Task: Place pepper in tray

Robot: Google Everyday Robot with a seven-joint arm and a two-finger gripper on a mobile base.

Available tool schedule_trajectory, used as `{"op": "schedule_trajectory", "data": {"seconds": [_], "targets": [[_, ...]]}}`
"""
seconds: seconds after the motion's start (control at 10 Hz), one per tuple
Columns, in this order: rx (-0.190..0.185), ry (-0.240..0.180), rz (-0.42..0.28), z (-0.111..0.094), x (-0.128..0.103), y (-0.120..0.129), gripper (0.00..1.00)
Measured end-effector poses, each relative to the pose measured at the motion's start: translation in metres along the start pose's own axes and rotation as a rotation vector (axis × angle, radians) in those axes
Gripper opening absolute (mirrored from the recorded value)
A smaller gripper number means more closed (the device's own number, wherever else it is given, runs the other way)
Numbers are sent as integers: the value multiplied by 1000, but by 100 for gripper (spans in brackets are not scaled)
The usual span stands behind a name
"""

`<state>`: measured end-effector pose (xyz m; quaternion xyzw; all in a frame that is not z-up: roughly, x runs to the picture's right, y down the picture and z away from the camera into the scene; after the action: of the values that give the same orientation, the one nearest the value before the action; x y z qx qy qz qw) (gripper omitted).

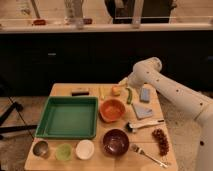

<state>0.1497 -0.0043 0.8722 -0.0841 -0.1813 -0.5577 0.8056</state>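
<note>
Gripper [122, 83] beside slender curved pepper [129, 95]

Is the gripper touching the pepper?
Cannot tell. Camera view: the gripper hangs over the table, far side, close by the pepper; neither contact nor gap shows plainly.

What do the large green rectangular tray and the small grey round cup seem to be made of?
The large green tray: probably plastic, smooth, uniform colour with moulded rim. The small grey cup: likely metal, dull sheen. The gripper hovers near the slender dark-green pepper.
</note>
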Motion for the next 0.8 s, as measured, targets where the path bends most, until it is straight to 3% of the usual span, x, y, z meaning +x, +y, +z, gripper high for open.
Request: {"op": "schedule_trajectory", "data": {"seconds": [0.8], "targets": [[-10,-78,61,35,12,18,80]]}}
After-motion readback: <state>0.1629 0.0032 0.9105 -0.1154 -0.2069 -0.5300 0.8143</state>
